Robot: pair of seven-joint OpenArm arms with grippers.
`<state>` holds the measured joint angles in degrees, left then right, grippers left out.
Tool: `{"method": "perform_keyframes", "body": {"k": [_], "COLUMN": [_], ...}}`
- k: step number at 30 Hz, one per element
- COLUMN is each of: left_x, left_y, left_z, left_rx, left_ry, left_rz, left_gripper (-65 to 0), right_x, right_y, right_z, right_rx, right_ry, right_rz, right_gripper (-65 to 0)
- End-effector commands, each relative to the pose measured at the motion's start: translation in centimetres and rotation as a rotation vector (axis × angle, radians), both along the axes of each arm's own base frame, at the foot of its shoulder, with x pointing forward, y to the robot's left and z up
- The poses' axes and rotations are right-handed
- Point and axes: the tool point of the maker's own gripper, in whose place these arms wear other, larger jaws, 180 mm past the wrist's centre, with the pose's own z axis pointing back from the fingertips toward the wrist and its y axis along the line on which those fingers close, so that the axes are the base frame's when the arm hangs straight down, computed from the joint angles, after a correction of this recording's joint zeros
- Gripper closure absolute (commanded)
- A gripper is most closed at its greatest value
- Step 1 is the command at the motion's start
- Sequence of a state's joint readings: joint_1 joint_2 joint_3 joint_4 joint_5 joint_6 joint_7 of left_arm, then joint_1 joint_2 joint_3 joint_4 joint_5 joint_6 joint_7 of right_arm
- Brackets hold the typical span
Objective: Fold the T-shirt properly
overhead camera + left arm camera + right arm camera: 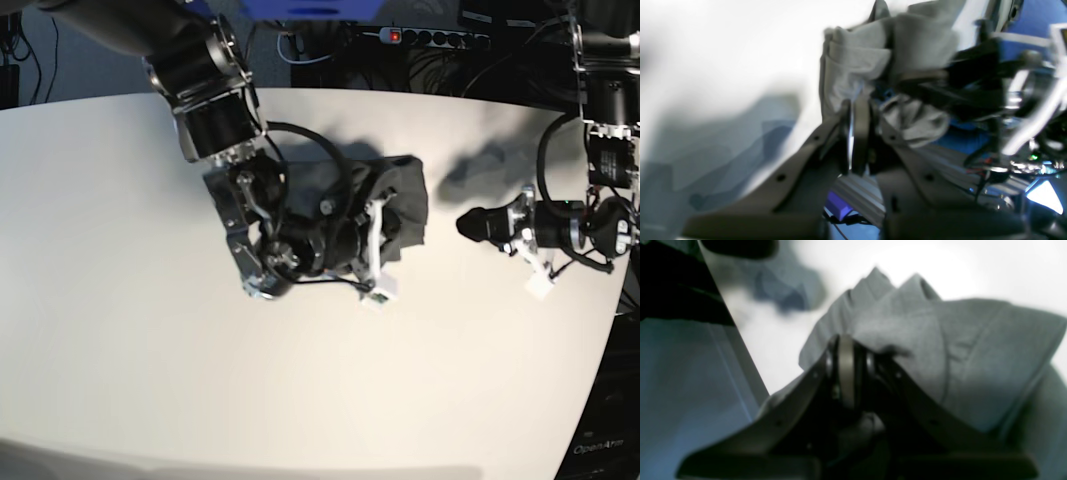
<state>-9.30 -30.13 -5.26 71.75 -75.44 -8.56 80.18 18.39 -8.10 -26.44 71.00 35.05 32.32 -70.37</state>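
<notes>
The dark olive-grey T-shirt (405, 190) lies bunched in a small folded heap near the middle of the white table. My right gripper (386, 216) reaches into it from the left. In the right wrist view its fingers (846, 340) are shut, with the T-shirt (973, 356) wrapped around both sides of the tips. My left gripper (463, 223) hovers to the right of the shirt, pointing at it, shut and a short gap away. In the left wrist view those shut fingers (855, 106) hold nothing. The T-shirt (857, 63) and the right arm (973, 86) lie beyond them.
The white table (150, 350) spreads wide to the left and front of the shirt. Its right edge curves close behind my left arm (600, 150). A power strip (435, 37) and cables lie off the table's far edge.
</notes>
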Motion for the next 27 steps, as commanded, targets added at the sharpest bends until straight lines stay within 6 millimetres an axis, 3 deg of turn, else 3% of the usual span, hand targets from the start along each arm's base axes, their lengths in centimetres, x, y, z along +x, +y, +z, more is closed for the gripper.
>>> {"method": "perform_keyframes", "body": {"k": [1, 7, 11, 18, 25, 27], "left_x": [0.7, 0.7, 0.7, 0.3, 0.2, 0.2], "left_y": [0.4, 0.4, 0.4, 0.4, 0.5, 0.5], "left_z": [1.2, 1.2, 1.1, 0.8, 0.7, 0.7], "left_rx": [-0.007, -0.004, -0.004, -0.004, -0.001, -0.001], "left_ry": [-0.035, -0.035, -0.034, -0.022, -0.020, -0.020], "left_rz": [0.006, 0.006, 0.005, 0.005, 0.005, 0.005], "left_gripper": [-2.0, -2.0, -2.0, -2.0, -2.0, -2.0], "right_x": [1.0, 1.5, 2.6, 3.3, 1.1, 0.8], "right_y": [1.3, 1.4, 1.2, 1.0, 2.6, 3.1], "right_z": [1.7, 1.8, 2.8, 3.9, 2.7, 3.3], "right_rx": [0.059, 0.053, 0.051, 0.021, -0.066, -0.064], "right_ry": [-0.034, -0.029, -0.008, 0.000, 0.074, 0.063], "right_rz": [0.003, -0.009, -0.082, -0.058, -0.071, -0.072], "right_gripper": [-0.7, -0.7, -0.7, -0.7, -0.7, -0.7]}}
